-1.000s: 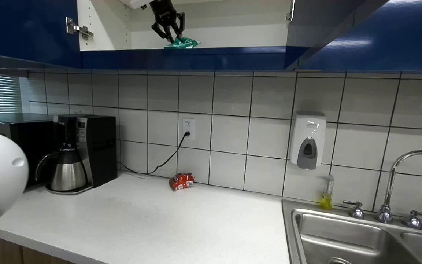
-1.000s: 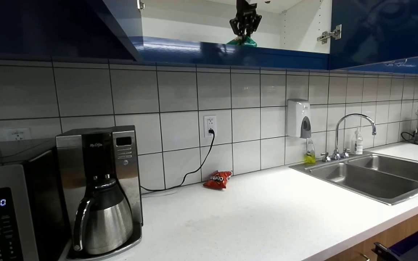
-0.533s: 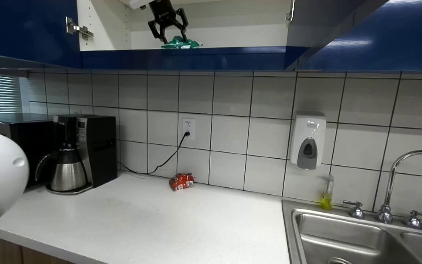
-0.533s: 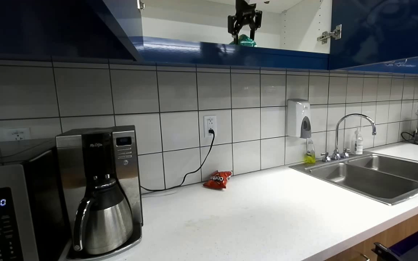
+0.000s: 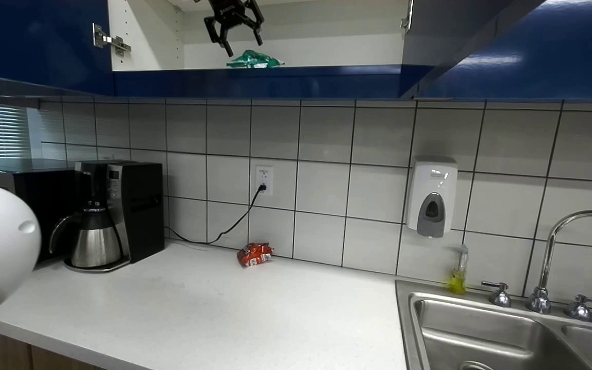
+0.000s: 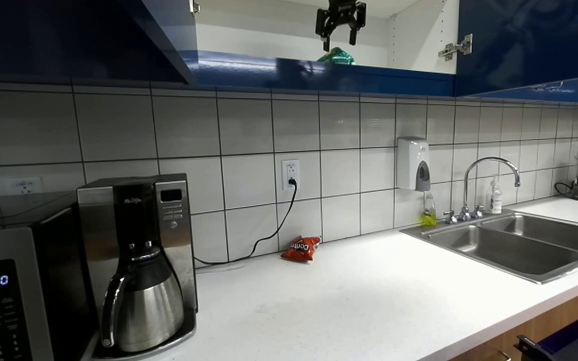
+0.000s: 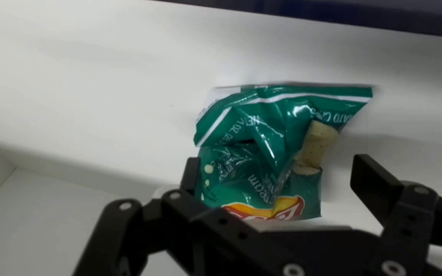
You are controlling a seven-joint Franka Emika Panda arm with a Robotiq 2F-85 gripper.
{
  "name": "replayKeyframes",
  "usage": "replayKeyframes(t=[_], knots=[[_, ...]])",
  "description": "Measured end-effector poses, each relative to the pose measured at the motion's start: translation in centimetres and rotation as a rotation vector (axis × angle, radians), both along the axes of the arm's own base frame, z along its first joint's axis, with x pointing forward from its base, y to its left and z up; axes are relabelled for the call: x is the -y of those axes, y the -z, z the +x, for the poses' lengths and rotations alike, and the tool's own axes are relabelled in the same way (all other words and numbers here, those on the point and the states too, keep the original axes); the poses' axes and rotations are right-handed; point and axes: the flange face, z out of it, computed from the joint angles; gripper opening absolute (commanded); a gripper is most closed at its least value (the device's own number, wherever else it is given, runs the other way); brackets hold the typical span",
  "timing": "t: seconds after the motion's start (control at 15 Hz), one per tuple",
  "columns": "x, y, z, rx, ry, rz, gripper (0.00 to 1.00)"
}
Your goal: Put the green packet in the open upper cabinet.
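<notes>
Spread wide and gripping nothing, the jaws have risen above the green packet (image 5: 255, 60) they straddled half a second earlier, which lies in the same spot inside the cabinet (image 5: 327, 43).

Had just one green packet (image 5: 255, 60) in the cabinet (image 5: 260, 84); below it, one red packet (image 5: 255, 254), one coffee maker (image 6: 137, 218).

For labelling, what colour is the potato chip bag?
The potato chip bag is mostly green; wrist view best.
</notes>
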Motion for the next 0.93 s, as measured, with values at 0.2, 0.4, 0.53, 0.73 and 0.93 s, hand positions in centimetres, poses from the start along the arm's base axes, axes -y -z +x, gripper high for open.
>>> replayKeyframes(t=[0.2, 0.4, 0.53, 0.73, 0.93], knots=[[-0.2, -1.3, -1.3, 0.015, -0.005, 0.003, 1.0], [-0.4, -2.3, -3.2, -0.006, 0.001, 0.008, 1.0], [-0.8, -2.5, -4.7, -0.038, 0.004, 0.013, 1.0], [-2.3, -2.4, -7.6, -0.092, -0.004, 0.025, 1.0], [-4.4, -1.6, -11.2, -0.157, -0.031, 0.069, 1.0]])
